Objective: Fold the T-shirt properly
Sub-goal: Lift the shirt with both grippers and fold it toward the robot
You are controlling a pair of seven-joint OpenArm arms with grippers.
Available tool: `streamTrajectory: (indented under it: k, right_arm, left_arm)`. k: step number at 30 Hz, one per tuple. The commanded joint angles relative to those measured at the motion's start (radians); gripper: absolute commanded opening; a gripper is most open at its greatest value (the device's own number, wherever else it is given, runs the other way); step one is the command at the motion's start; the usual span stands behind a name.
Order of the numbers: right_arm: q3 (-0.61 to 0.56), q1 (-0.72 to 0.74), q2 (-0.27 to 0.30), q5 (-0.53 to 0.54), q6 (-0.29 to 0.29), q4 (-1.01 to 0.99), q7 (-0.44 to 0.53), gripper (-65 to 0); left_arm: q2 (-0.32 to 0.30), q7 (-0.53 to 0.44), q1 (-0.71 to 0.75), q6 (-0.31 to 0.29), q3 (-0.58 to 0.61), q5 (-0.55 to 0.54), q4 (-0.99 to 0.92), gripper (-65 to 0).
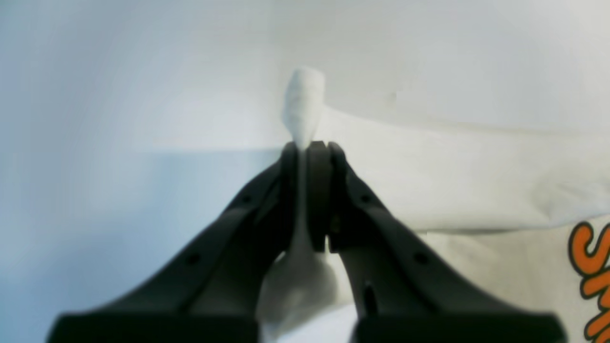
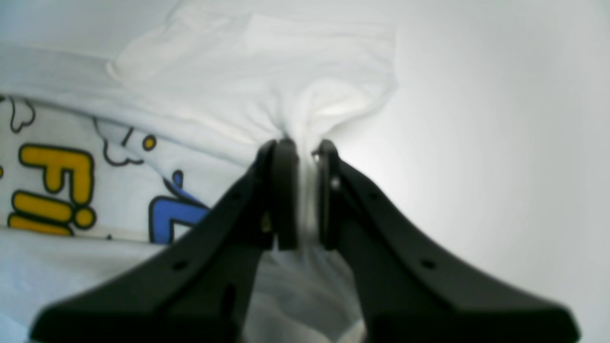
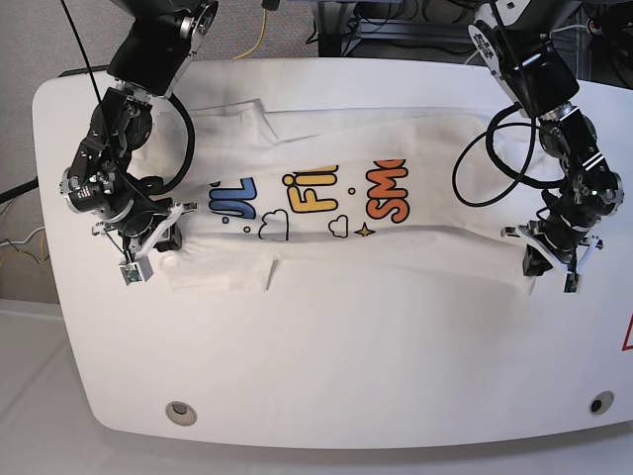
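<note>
The white T-shirt (image 3: pixel 326 247) lies stretched sideways across the table, print up, with its near long edge folded over as a plain white band. My left gripper (image 3: pixel 537 263) is at the shirt's right end, shut on a pinch of white cloth; in the left wrist view (image 1: pixel 310 145) the cloth pokes out past the tips, with orange letters (image 1: pixel 593 267) at the right. My right gripper (image 3: pixel 170 240) is at the shirt's left end, shut on bunched cloth by the sleeve. It also shows in the right wrist view (image 2: pixel 298 143), with yellow and blue print (image 2: pixel 52 190) to its left.
The white table (image 3: pixel 346 376) has rounded edges and two round holes near the front, one at the left (image 3: pixel 180 412) and one at the right (image 3: pixel 596 404). Cables and equipment (image 3: pixel 396 25) sit behind the far edge. Both arms reach in from the back corners.
</note>
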Motion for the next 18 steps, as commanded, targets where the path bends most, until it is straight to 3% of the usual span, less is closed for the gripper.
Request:
streamTrajectory:
  k: [1,18]
  right_arm:
    - [0.004,0.014,0.011,0.018,0.003,0.043,0.013,-57.9]
    - [0.008,-0.058,-0.001,0.009,0.003,0.154,-0.027,-57.9]
  left_arm:
    - [-0.009,-0.003,0.002,-0.002,0.02,-0.017,0.054,-62.3]
    - [0.003,-0.001,0.086,-0.002,0.029,-0.017,0.097,-62.3]
